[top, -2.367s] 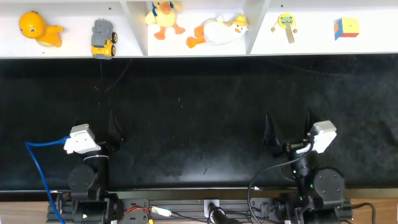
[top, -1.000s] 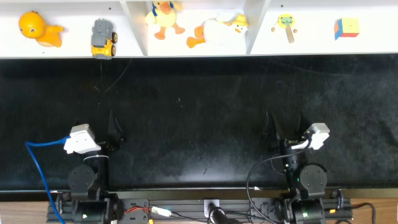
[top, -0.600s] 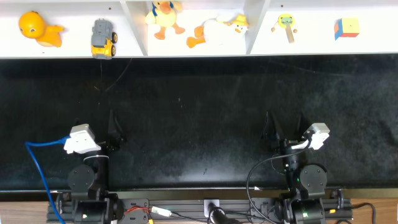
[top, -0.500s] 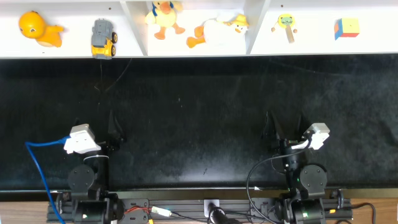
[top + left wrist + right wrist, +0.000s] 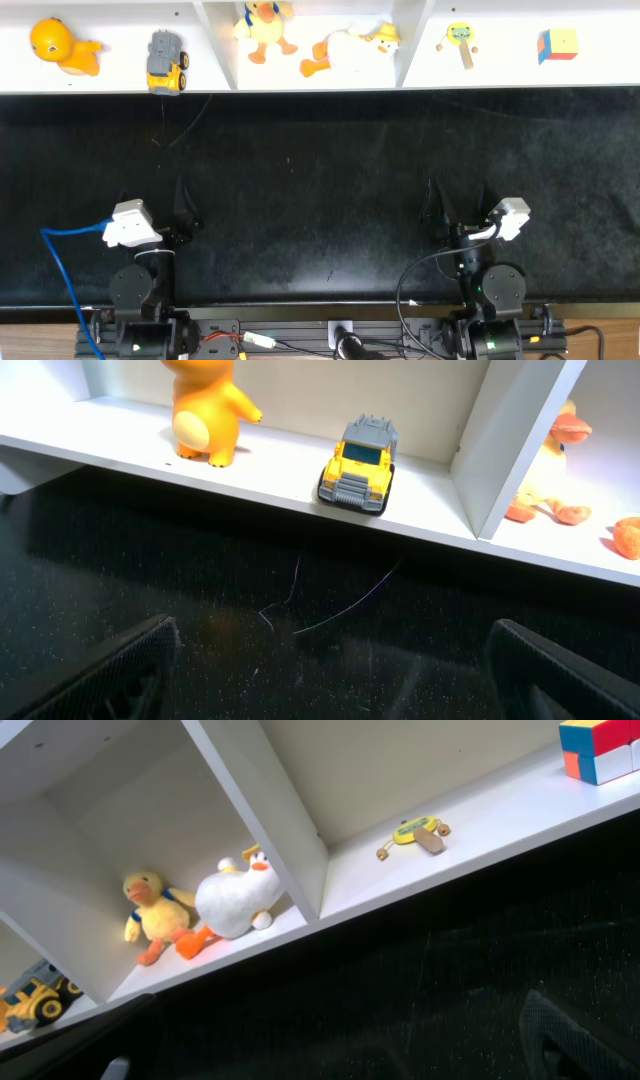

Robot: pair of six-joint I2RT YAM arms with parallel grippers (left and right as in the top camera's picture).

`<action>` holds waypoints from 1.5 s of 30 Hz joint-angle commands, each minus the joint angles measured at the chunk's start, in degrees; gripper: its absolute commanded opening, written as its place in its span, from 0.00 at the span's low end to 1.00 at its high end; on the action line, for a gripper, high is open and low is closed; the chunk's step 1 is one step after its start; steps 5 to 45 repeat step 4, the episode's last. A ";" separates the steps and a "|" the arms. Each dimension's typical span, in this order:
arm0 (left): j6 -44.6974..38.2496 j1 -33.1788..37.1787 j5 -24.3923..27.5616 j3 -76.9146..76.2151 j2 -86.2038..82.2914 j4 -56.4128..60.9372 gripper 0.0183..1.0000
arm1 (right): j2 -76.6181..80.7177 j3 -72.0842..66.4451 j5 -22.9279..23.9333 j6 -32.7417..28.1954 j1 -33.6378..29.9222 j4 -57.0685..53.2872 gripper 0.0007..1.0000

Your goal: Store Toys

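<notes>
jaws apart on left gripper (image 5: 152, 200) and right gripper (image 5: 457, 200); left wrist view shows truck (image 5: 358, 463), right wrist view cube (image 5: 600, 748).

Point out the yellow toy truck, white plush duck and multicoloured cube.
yellow toy truck (image 5: 362, 458), left wrist view, cab.
white plush duck (image 5: 232, 900), right wrist view, body.
multicoloured cube (image 5: 557, 44), top view, centre.

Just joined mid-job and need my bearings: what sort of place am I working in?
Most likely a lab test bench staged for toy storage: a black mat, a white shelf split into compartments behind it, and toys such as a truck and a plush duck sitting inside.
</notes>
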State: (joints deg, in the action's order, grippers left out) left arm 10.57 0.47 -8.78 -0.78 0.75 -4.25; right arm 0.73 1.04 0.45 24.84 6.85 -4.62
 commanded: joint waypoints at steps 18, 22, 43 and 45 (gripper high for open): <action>0.20 0.11 0.55 0.28 -0.61 0.11 1.00 | -0.52 -0.79 0.63 0.24 0.26 0.24 1.00; 0.20 0.11 0.55 0.28 -0.61 0.11 1.00 | -0.52 -0.79 0.63 0.24 0.26 0.24 1.00; 0.20 0.11 0.55 0.28 -0.61 0.11 1.00 | -0.52 -0.79 0.63 0.24 0.26 0.24 1.00; 0.20 0.11 0.55 0.28 -0.61 0.11 1.00 | -0.52 -0.79 0.63 0.24 0.26 0.24 1.00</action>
